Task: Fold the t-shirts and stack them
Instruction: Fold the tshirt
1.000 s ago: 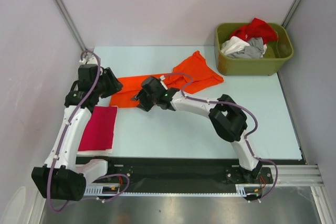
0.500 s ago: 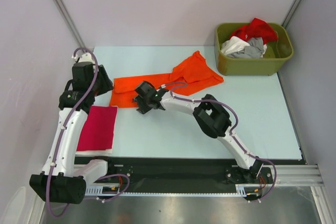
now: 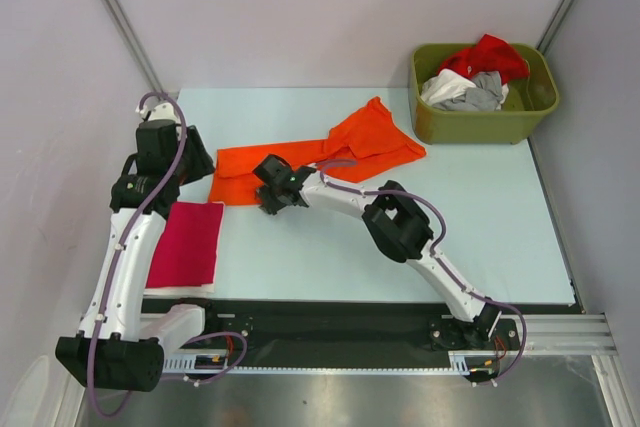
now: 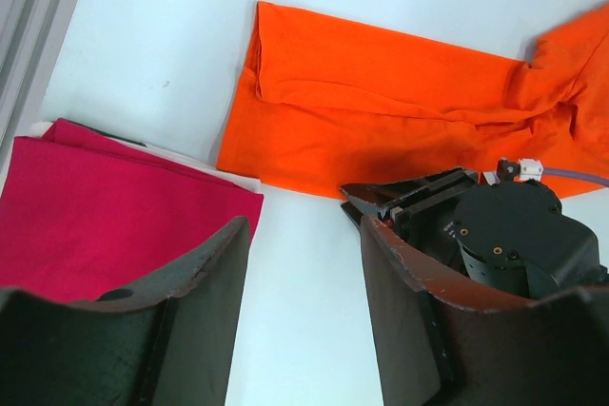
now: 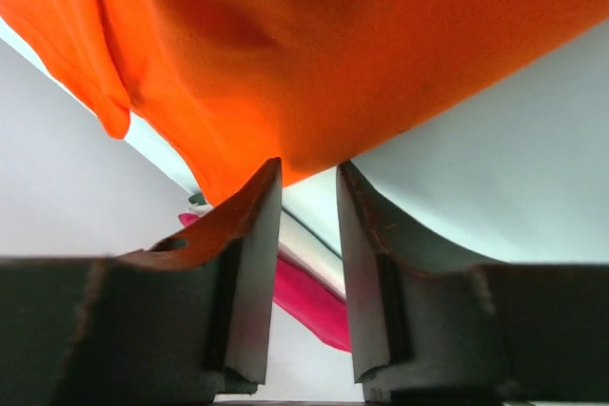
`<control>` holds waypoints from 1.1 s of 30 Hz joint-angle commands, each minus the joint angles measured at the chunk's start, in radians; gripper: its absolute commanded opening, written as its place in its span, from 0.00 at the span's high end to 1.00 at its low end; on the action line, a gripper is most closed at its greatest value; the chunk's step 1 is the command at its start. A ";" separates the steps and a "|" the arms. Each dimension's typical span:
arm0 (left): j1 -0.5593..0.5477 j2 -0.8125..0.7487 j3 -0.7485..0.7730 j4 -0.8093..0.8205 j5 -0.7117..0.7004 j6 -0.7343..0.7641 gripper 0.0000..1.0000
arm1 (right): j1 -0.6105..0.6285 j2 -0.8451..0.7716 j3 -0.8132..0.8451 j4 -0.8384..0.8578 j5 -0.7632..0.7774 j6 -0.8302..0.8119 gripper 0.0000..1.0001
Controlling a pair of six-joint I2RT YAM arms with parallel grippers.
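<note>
Top camera: fixed high behind the arm bases, facing down over the whole table. Left wrist camera: raised, looking down past the left gripper. Right wrist camera: low, very close behind the right gripper. All three show the orange shirt.

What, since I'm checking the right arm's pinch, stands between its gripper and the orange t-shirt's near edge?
Nothing visible. The right gripper sits at the near hem of the orange t-shirt, jaws apart, tips right at the cloth's edge. The folded magenta t-shirt lies off to the side, clear of it.
</note>
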 commanded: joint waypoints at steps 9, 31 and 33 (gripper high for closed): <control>0.008 -0.027 0.012 0.001 -0.041 0.028 0.44 | -0.067 -0.020 -0.098 -0.041 0.024 -0.108 1.00; 0.005 0.046 -0.101 0.071 0.356 0.079 0.41 | -0.109 -0.687 -0.987 0.106 -0.350 -1.026 1.00; 0.002 0.048 -0.137 0.088 0.390 0.071 0.39 | -0.101 -0.784 -1.065 0.093 -0.354 -1.115 1.00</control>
